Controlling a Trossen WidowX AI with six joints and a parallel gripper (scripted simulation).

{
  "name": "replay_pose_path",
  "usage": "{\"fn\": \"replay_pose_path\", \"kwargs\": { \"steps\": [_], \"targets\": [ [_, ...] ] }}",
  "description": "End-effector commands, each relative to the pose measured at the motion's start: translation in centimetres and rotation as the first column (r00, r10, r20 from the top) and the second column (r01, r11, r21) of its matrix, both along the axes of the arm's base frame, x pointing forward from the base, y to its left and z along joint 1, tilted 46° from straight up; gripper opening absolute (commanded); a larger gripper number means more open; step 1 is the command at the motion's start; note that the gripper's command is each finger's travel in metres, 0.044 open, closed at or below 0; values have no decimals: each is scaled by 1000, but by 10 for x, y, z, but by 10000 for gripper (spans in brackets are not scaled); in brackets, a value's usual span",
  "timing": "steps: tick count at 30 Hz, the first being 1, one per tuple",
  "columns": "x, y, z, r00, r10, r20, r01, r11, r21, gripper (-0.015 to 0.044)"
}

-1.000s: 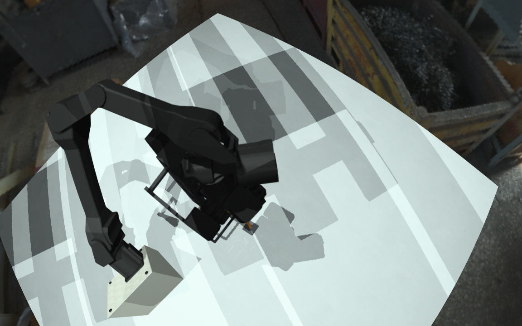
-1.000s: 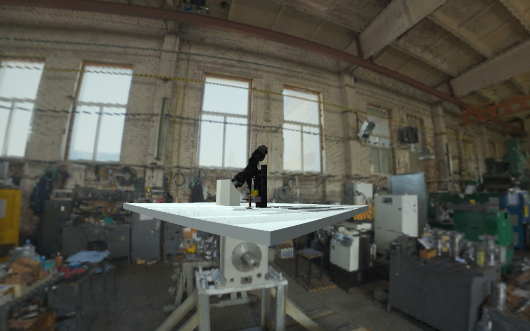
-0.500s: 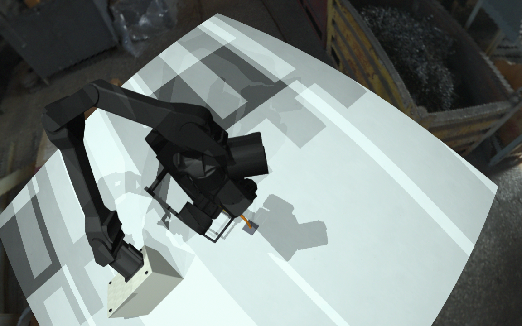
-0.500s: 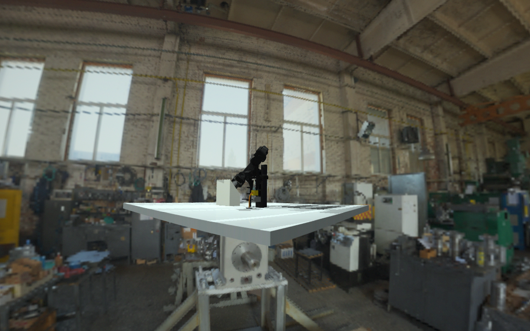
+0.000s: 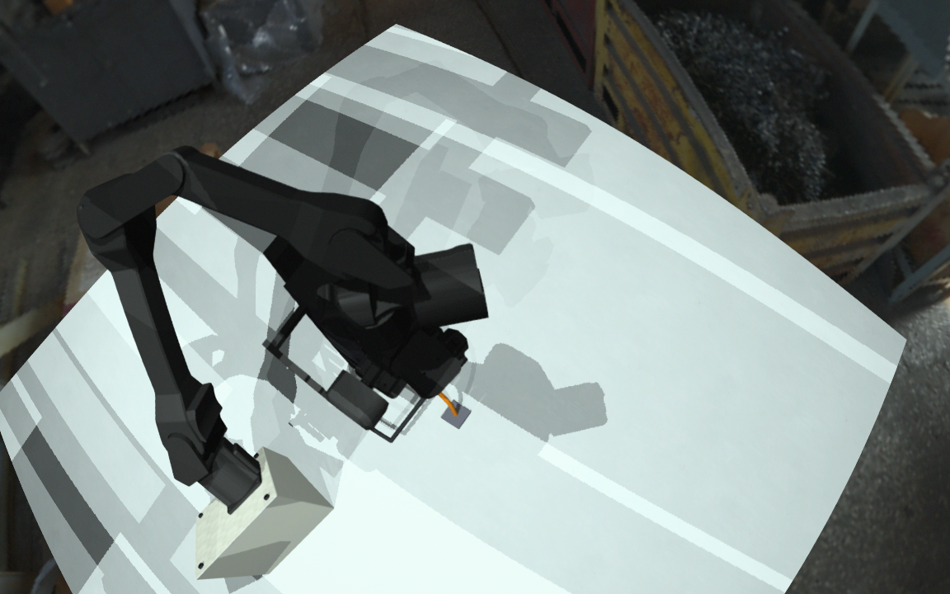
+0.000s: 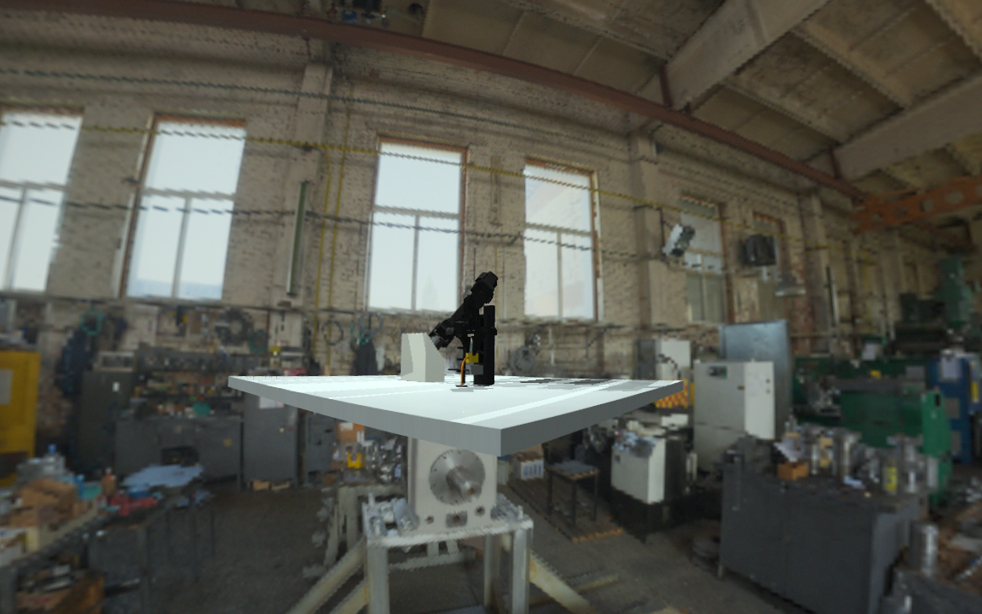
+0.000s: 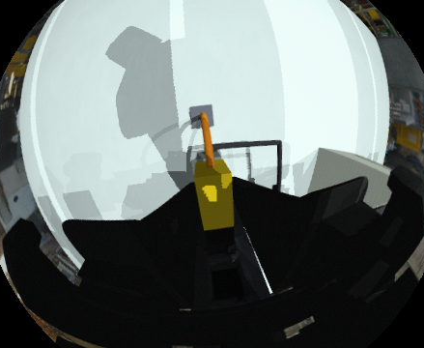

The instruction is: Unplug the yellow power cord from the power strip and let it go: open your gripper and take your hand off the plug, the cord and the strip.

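Observation:
The yellow plug [image 6: 470, 357] [image 7: 214, 213] is at the middle of the wrist view, with both dark fingers against its sides. My gripper [image 7: 213, 185] is shut on it. The orange-yellow cord [image 5: 449, 403] [image 6: 462, 373] [image 7: 207, 140] runs from the plug to a small grey square [image 5: 456, 418] [image 7: 210, 109] on the table. The black power strip [image 5: 279, 261] [image 6: 488, 343] appears as an upright body beside the plug. Its sockets are hidden, and I cannot tell whether the plug's prongs are in one. In the top view, the arm hides the plug and fingertips.
A pale block [image 5: 298, 509] [image 6: 422, 358] [image 7: 342, 166] carries the arm's base. A thin black frame [image 7: 279, 164] stands beside the plug. The table [image 5: 685, 369] [image 6: 372, 404] bears the arm's shadow [image 5: 574, 406] [image 7: 144, 92].

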State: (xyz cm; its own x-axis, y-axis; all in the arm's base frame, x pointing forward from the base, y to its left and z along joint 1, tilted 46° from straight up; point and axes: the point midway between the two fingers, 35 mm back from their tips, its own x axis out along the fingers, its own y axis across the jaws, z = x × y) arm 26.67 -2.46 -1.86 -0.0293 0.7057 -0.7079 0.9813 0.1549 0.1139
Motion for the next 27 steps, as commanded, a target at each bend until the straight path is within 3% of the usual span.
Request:
{"fn": "replay_pose_path", "kwargs": {
  "steps": [1,8,27],
  "targets": [
    [0,0,0,1000,1,1,-1,1000,0,42],
    [0,0,0,1000,1,1,-1,1000,0,0],
    [8,-20,-17,1000,-1,1,1,1000,-2,0]
  ]
}}
